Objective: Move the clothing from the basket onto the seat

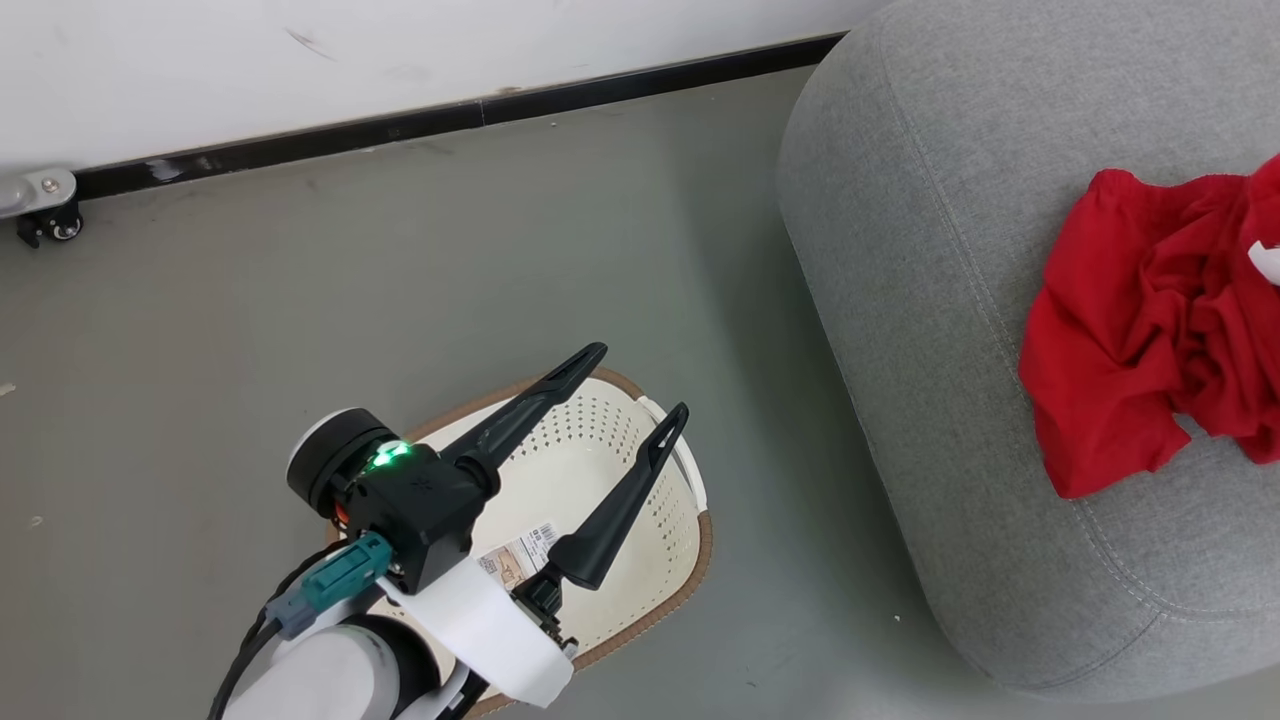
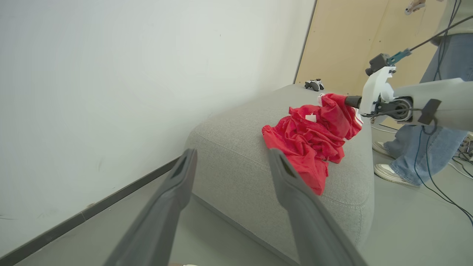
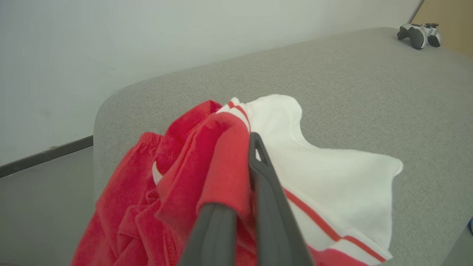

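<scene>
The cream perforated basket (image 1: 585,450) with its brown rim stands on the floor, holding just a paper label. My left gripper (image 1: 640,380) hovers above it, open, with nothing between its fingers; in the left wrist view this gripper (image 2: 232,153) points at the seat. The red clothing (image 1: 1150,330) lies bunched on the grey seat (image 1: 950,250). My right gripper (image 3: 240,147) is shut on the clothing (image 3: 184,166), red fabric pinched between its fingers, the white striped collar (image 3: 332,173) draped beside them. From the left wrist, that gripper (image 2: 349,100) is at the pile's right edge.
A game controller (image 3: 419,35) sits on the seat's far end. A person in jeans and white shoes (image 2: 425,147) stands beyond the seat, cables (image 2: 443,192) trailing on the floor. A white wall with dark baseboard (image 1: 450,115) runs behind; a caster (image 1: 50,215) is at far left.
</scene>
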### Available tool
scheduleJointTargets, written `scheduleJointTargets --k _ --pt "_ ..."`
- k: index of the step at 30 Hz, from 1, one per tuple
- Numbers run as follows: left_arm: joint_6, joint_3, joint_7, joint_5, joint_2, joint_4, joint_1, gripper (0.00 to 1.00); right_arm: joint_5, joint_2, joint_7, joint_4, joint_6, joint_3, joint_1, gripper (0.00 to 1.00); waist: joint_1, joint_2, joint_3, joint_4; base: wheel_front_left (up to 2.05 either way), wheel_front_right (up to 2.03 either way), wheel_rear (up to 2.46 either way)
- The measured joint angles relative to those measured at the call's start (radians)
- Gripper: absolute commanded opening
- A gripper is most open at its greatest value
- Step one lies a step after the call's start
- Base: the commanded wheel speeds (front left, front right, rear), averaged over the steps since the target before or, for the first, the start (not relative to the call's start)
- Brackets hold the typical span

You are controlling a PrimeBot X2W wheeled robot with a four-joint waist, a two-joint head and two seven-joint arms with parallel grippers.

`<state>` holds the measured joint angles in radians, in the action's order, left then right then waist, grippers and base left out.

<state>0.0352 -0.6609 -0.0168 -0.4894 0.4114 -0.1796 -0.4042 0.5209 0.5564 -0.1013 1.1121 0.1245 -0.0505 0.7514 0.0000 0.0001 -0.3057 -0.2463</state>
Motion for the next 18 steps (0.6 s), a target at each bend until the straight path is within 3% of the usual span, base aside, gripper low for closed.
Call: scheduleJointTargets --k 5,7,8,9,10,18 --pt "0.000 0.001 -0.003 0.000 -0.002 0.005 0.000 1.00 -0.006 -0.001 -0.009 0.026 0.000 0.004 -0.018 0.00 0.0000 0.0000 0.005 -0.001 0.00 0.00 0.00" --pt "0.000 0.002 -0.011 0.000 -0.003 0.009 0.000 1.00 -0.002 -0.001 -0.015 0.028 0.000 0.010 -0.018 0.39 0.0000 0.0000 0.007 -0.002 0.00 0.00 0.00" --pt "0.000 0.002 -0.011 0.000 -0.003 0.012 0.000 1.00 -0.002 -0.002 -0.016 0.028 0.000 0.010 -0.018 0.49 0.0000 0.0000 0.009 -0.002 0.00 0.00 0.00" --pt "0.000 0.003 -0.014 -0.001 -0.004 0.014 0.000 1.00 -0.002 -0.004 -0.019 0.028 0.000 0.010 -0.019 0.78 0.0000 0.0000 0.010 -0.003 0.00 0.00 0.00" --pt "0.000 0.003 -0.020 -0.001 -0.005 0.016 0.000 1.00 -0.002 -0.007 -0.023 0.028 0.000 0.009 -0.019 1.00 0.0000 0.0000 0.012 -0.004 0.00 0.00 0.00" --pt "0.000 0.002 -0.042 -0.010 -0.013 0.038 0.002 1.00 -0.002 -0.037 -0.005 -0.005 0.000 -0.052 -0.056 1.00 0.0000 0.0000 0.033 -0.022 0.00 0.00 0.00"
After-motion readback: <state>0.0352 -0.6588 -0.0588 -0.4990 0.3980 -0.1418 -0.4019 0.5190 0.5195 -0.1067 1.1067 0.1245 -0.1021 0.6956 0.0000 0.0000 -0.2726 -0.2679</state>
